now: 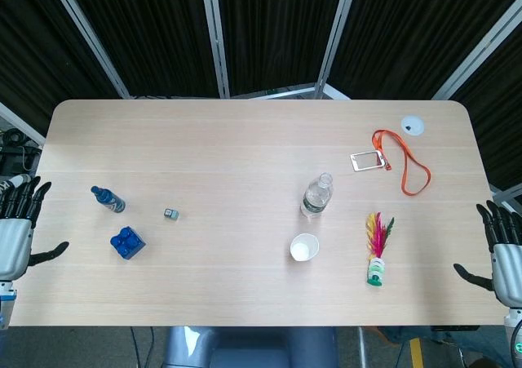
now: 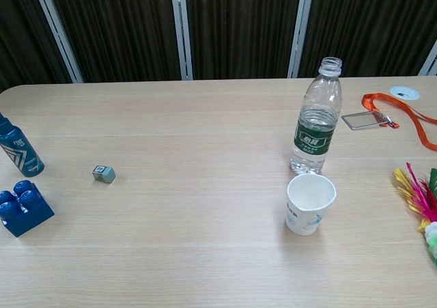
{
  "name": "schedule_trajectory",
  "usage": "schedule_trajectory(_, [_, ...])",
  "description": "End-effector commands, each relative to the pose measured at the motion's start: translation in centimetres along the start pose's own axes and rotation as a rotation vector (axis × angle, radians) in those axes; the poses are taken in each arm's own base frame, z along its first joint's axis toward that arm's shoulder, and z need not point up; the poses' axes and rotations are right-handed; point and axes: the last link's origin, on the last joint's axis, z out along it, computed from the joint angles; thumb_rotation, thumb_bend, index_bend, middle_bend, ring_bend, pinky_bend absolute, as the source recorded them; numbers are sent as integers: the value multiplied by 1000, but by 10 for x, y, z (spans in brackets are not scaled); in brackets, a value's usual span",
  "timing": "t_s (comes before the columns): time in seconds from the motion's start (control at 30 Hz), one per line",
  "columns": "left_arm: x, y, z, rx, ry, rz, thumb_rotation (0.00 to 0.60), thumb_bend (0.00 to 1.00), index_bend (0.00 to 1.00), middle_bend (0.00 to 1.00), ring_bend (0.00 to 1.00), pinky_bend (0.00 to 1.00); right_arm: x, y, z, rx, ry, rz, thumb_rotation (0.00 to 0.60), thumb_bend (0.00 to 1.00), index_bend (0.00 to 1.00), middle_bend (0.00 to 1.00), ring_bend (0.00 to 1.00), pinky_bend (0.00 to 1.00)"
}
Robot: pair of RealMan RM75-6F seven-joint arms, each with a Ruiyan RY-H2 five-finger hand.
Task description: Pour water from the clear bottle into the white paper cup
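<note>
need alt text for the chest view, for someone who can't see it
An uncapped clear water bottle with a green label stands upright on a light wooden table, just behind an empty white paper cup. At far left sit a blue bottle, a blue toy brick and a small grey cube; an orange lanyard lies at right.

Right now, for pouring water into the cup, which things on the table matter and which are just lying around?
For the job:
clear bottle, upright, cap off
white paper cup, upright, just in front of the bottle
left hand and right hand, both open at the table's edges

Just lying about:
small blue bottle
blue brick
small grey cube
orange lanyard with badge
feather shuttlecock
</note>
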Motion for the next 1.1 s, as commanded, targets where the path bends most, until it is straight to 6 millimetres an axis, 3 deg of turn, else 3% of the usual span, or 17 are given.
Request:
schedule_trajectory(0.03, [1,0,0,0,5,1,600,0,0,0,0,0,-1,-1,1,1,-6,2,600,0,0,0,0,0])
schedule_trajectory(0.27, [2,2,-1,-21,11,20,600,0,0,0,0,0,-11,-6,9,27,-112,137,600,0,0,0,0,0])
schedule_trajectory(0.47, [3,2,2,-40,10,3,600,0,0,0,0,0,-31,-19,45,92,-256,352,600,0,0,0,0,0])
schedule_trajectory(0.53, [2,3,4,-48,4,-5,600,0,0,0,0,0,-42,-26,66,111,-313,445,600,0,0,0,0,0])
schedule_trajectory(0.63, [0,2,6,-44,-15,-3,600,0,0,0,0,0,-63,-47,102,133,-444,602,600,0,0,0,0,0])
schedule_trajectory(0.87, [-1,-3,11,-18,-7,1,600,0,0,0,0,0,-89,-76,139,179,-546,710,600,0,0,0,0,0])
schedule_trajectory(1.1, [-6,-10,17,32,-25,14,600,0,0,0,0,0,-119,-122,170,232,-582,801,600,0,0,0,0,0])
